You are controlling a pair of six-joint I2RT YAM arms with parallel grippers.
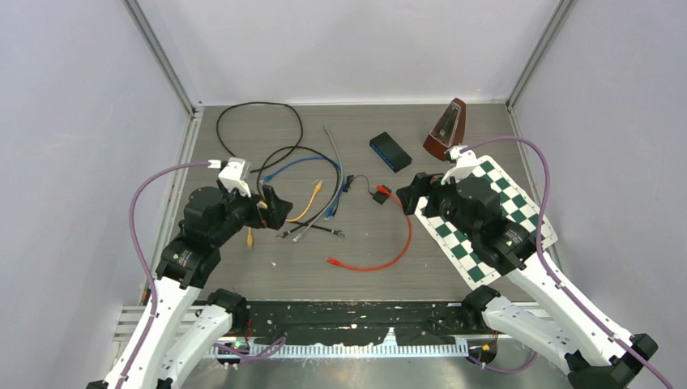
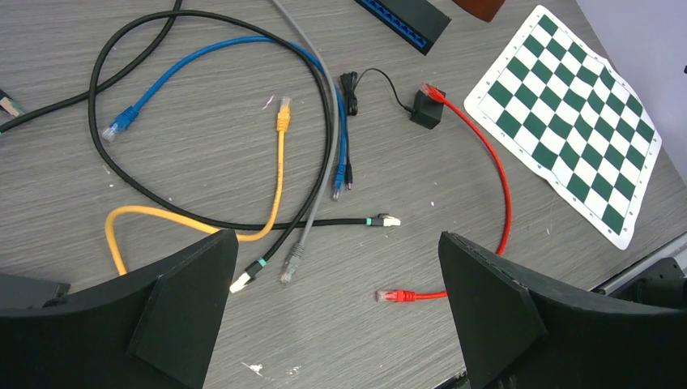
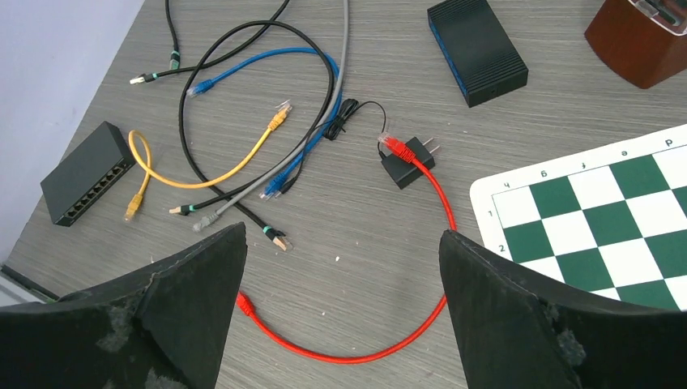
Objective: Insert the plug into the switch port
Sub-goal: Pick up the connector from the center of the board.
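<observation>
left pincer (image 2: 336, 237) and right pincer (image 3: 341, 231) hang wide and empty over a grey worktop (image 1: 454, 154) strewn with network cables.
a green-and-white chessboard mat (image 1: 458, 243) lies at the right beneath the right arm, with a brown metronome (image 1: 445, 130) behind it. a black switch (image 1: 390, 151) with a blue face sits at back centre. a second switch (image 3: 85, 174), port row showing, lies at the left edge just beside the yellow cable (image 2: 280, 170). the black cable (image 1: 251, 103), blue cable (image 3: 263, 54) and grey cable (image 2: 312, 219) tangle mid-worktop. the red cable (image 3: 450, 217) curves beside the mat, its far plug (image 3: 393, 146) resting on a small power adapter (image 3: 405, 168) and its near plug (image 2: 395, 296) on bare worktop.
</observation>
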